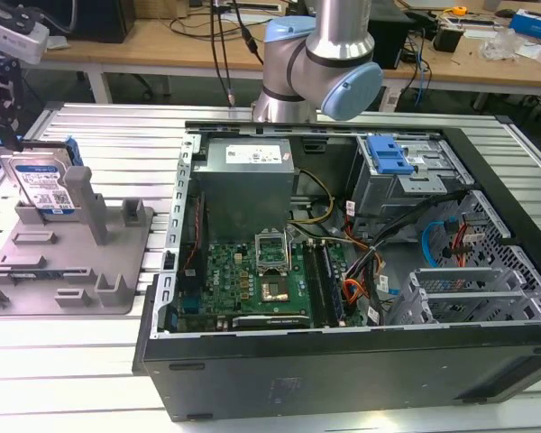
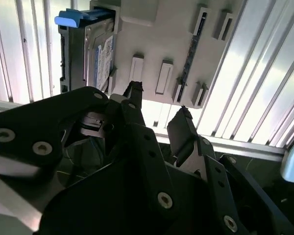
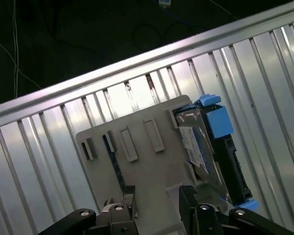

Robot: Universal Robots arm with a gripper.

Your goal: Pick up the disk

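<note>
The claw (image 2: pixel 159 105) is spread wide, its two black fingers (image 2: pixel 183 128) apart and pinching nothing, touching nothing, hanging over the edge of the grey plastic fixture (image 2: pixel 161 41). The disk (image 2: pixel 97 58) stands on edge in a slot at the fixture's corner, blue rail on its outer side, well clear of the fingers. In the exterior view the disk (image 1: pixel 45 185) sits between nine and ten o'clock from the open computer case (image 1: pixel 343 271), on the slatted aluminium table (image 1: pixel 99 126).
</note>
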